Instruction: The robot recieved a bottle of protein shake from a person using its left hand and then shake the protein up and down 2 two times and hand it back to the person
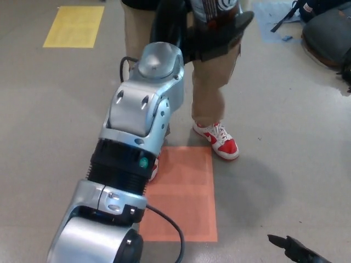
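Note:
My left arm (140, 126) reaches up from the lower left toward the top middle of the head view. Its black left hand (211, 38) is at the top edge, fingers closed around a dark bottle (216, 8) with a white and red label. Only the bottle's lower part shows; the rest is cut off by the frame. The hand and bottle are right in front of a person's legs (211, 82) in tan shorts. A small black part of my right hand (296, 249) pokes in at the bottom right, too little of it to read.
The person stands close, one red and white shoe (219, 141) beside an orange floor square (184, 192). A yellow floor patch (74, 26) lies at the top left. Dark bags (329, 33) sit at the top right. A black cable (170, 224) loops from my arm.

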